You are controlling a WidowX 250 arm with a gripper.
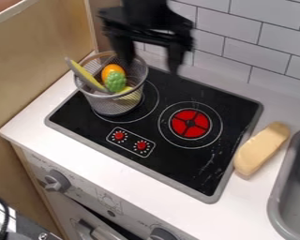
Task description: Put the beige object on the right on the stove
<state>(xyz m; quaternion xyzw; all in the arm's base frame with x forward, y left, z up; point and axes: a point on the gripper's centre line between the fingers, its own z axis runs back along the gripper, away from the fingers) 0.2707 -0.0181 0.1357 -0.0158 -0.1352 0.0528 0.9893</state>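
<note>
The beige object [261,149] lies on the white counter [240,220], in the narrow strip between the stove [199,171] and the sink [278,199]. It is just beside the stove's edge and, as I judge, ready to be taken from above. The wire basket [118,102] stands on the stove, over one ring, and it keeps the orange piece [113,70], the green piece [116,81] and the long yellow piece [86,76] together. For this reason, I think that the red burner [190,123] is the more suitable place for my object.

My gripper [149,66] hangs high at the back of the stove, well apart from the beige object. Its two fingers are spread widely apart, and I hold nothing between them. One finger is seen in front of the basket's rim; whether it touches there, I cannot tell. I should rise a little before going across, because a low path could push the basket.
</note>
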